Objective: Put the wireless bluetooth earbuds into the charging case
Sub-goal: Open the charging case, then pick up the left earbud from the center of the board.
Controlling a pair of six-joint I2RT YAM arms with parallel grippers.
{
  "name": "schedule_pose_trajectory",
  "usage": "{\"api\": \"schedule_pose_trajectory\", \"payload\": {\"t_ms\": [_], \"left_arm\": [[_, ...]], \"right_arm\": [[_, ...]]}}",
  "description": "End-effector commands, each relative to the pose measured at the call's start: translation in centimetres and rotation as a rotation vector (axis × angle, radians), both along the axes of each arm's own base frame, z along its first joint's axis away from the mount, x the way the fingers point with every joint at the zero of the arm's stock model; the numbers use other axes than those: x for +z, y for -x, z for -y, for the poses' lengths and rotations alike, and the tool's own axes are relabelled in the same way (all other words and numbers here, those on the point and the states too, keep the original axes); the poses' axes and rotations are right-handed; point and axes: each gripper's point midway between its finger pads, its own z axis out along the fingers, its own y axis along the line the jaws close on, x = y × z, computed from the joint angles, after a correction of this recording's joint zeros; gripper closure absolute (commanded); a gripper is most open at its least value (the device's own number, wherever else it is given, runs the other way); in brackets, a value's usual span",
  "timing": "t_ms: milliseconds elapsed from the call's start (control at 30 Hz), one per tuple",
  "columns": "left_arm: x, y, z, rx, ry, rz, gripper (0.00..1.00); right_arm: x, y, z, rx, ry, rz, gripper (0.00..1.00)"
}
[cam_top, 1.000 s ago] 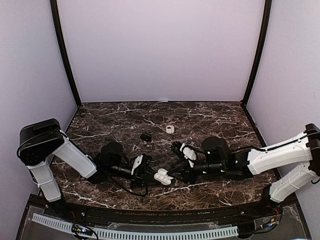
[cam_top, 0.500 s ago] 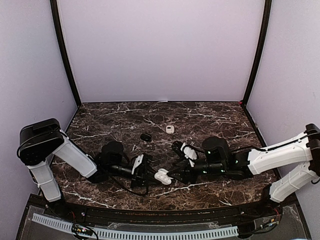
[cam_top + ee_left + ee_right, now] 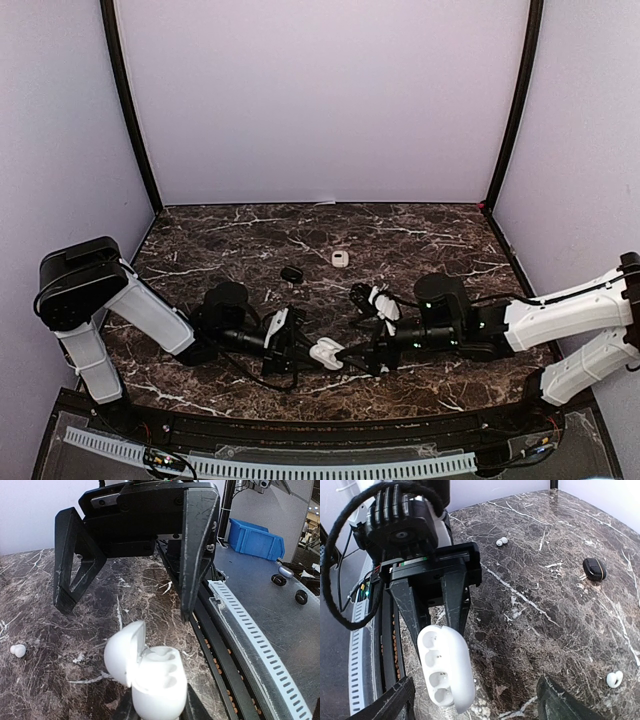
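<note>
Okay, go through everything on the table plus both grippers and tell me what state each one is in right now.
charging case: lid open, gripped by the left gripper, wells look empty.
left gripper: shut on the charging case.
right gripper: open, holding nothing.
earbuds: two seen, both loose on the table, outside the case.
black case: looks closed, lying on the table.

The back half of the marble table (image 3: 420,225) lies mostly open from its left edge to its right edge. Nearer the middle, a black case (image 3: 292,273), a white earbud (image 3: 614,679) and a second earbud (image 3: 501,541) lie well apart, with room between them. The front centre is crowded. Both arms lie low there, and the left gripper (image 3: 308,349), clamped on the open charging case (image 3: 150,675), faces the spread right gripper (image 3: 127,609) across a narrow gap.
</note>
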Motion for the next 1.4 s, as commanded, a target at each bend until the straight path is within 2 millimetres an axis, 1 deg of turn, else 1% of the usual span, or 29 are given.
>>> {"api": "schedule_pose_trajectory", "payload": {"t_ms": [0, 33, 67, 100, 233, 333, 433, 533, 667, 733, 833, 867, 967, 1100, 1200, 1267, 1367], "left_arm": [[0.9, 0.2, 0.4, -0.025, 0.021, 0.007, 0.83], [1.0, 0.2, 0.5, -0.024, 0.022, 0.008, 0.83], [1.0, 0.2, 0.5, -0.025, 0.023, 0.009, 0.83], [1.0, 0.2, 0.4, -0.024, 0.023, 0.009, 0.83], [0.8, 0.1, 0.5, -0.019, 0.017, 0.009, 0.83], [0.7, -0.1, 0.6, -0.010, 0.007, 0.003, 0.83], [0.9, -0.5, 0.5, 0.001, 0.008, -0.012, 0.83], [1.6, -1.3, 0.1, 0.022, 0.030, -0.054, 0.83], [2.0, -2.1, -0.4, 0.057, 0.045, -0.067, 0.84], [2.1, -2.5, -0.5, 0.076, 0.042, -0.075, 0.84], [2.7, -3.8, -1.1, 0.114, 0.066, -0.131, 0.83], [2.9, -4.1, -1.4, 0.120, 0.076, -0.155, 0.83], [3.1, -5.1, -2.2, 0.151, 0.100, -0.195, 0.83], [2.9, -5.9, -2.6, 0.193, 0.094, -0.191, 0.83], [2.8, -6.0, -2.6, 0.200, 0.085, -0.188, 0.83], [2.6, -6.6, -2.6, 0.236, 0.083, -0.179, 0.83], [2.5, -6.8, -2.7, 0.247, 0.077, -0.172, 0.83]], "right_arm": [[1.4, -0.2, 0.1, -0.005, -0.053, 0.030, 0.11], [1.5, -0.2, 0.2, -0.010, -0.057, 0.032, 0.08], [1.7, -0.3, 0.3, -0.017, -0.062, 0.036, 0.02], [1.9, -0.4, 0.4, -0.023, -0.068, 0.040, 0.01], [2.4, -1.1, 0.8, -0.070, -0.082, 0.049, 0.01], [2.7, -2.1, 1.3, -0.128, -0.084, 0.048, 0.01], [2.6, -3.8, 2.2, -0.227, -0.071, 0.026, 0.01], [1.8, -5.7, 3.1, -0.318, -0.041, -0.049, 0.02], [0.4, -8.0, 4.4, -0.455, 0.038, -0.129, 0.09], [0.1, -8.6, 4.8, -0.494, 0.061, -0.136, 0.14], [-0.6, -9.6, 5.8, -0.551, 0.066, -0.178, 0.25], [-1.1, -10.0, 6.2, -0.572, 0.074, -0.202, 0.28], [-2.3, -11.2, 7.1, -0.623, 0.086, -0.263, 0.35], [-3.6, -12.4, 7.7, -0.668, 0.113, -0.305, 0.44], [-4.5, -13.4, 7.9, -0.700, 0.167, -0.324, 0.48], [-5.2, -14.0, 7.9, -0.724, 0.212, -0.334, 0.49], [-6.3, -14.7, 8.0, -0.769, 0.255, -0.354, 0.49]]}}
